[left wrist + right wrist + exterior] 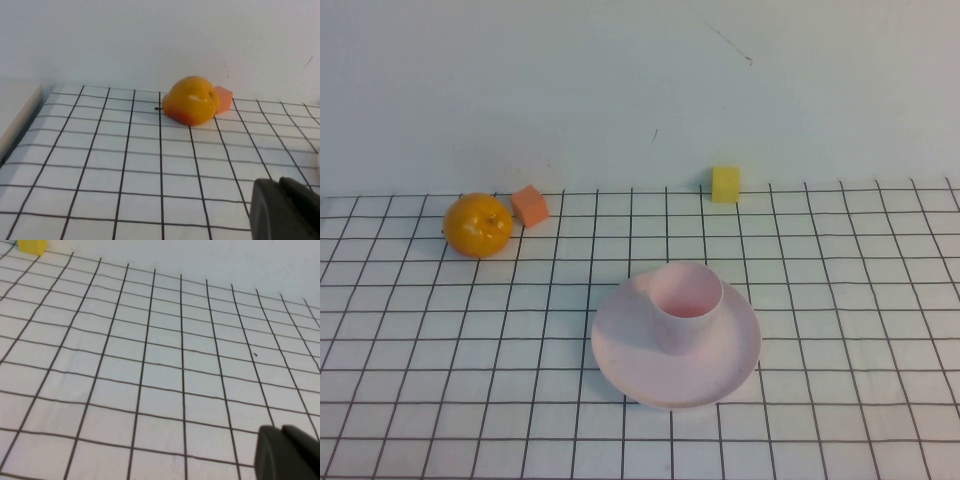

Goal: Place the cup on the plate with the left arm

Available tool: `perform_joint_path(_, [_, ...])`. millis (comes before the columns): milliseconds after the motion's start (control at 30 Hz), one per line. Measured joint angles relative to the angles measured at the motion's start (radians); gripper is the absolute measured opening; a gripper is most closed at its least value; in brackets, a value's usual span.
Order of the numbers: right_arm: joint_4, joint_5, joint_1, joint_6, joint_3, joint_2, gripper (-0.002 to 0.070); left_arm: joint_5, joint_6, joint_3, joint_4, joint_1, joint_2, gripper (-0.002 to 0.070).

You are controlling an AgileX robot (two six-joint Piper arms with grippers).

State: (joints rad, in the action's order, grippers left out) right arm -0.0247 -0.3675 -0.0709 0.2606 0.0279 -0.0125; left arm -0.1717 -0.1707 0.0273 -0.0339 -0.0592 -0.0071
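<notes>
The pale pink cup (685, 304) stands upright on the round pale pink plate (630, 360), a little behind the plate's middle, in the high view. No gripper touches it. Neither arm shows in the high view. My left gripper (279, 182) shows only in the left wrist view as two dark fingers pressed together, empty, high over the grid cloth, away from the cup. My right gripper (281, 430) shows only in the right wrist view, fingers together and empty, over bare grid cloth.
An orange (478, 225) and a small orange block (530, 205) sit at the back left; both also show in the left wrist view, orange (191, 100) and block (223, 99). A yellow block (725, 184) sits at the back, also in the right wrist view (31, 246). A white wall stands behind.
</notes>
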Motion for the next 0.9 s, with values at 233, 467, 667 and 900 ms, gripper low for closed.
perform_joint_path(233, [0.0,0.0,0.0,0.0,0.0,0.0,-0.0002,-0.112,0.0,0.0,0.0,0.0,-0.002,-0.0001])
perform_joint_path(467, [0.0,0.0,0.0,0.0,0.0,0.0,-0.0002,-0.156,0.0,-0.004,0.002,0.017,-0.002,-0.0002])
perform_joint_path(667, [0.0,0.0,0.0,0.0,0.0,0.0,-0.0002,-0.167,0.007,-0.006,0.014,0.021,-0.002,-0.0002])
perform_joint_path(900, [0.0,0.0,0.0,0.0,0.0,0.0,-0.0002,-0.167,0.082,-0.006,0.02,0.021,-0.002,-0.0002])
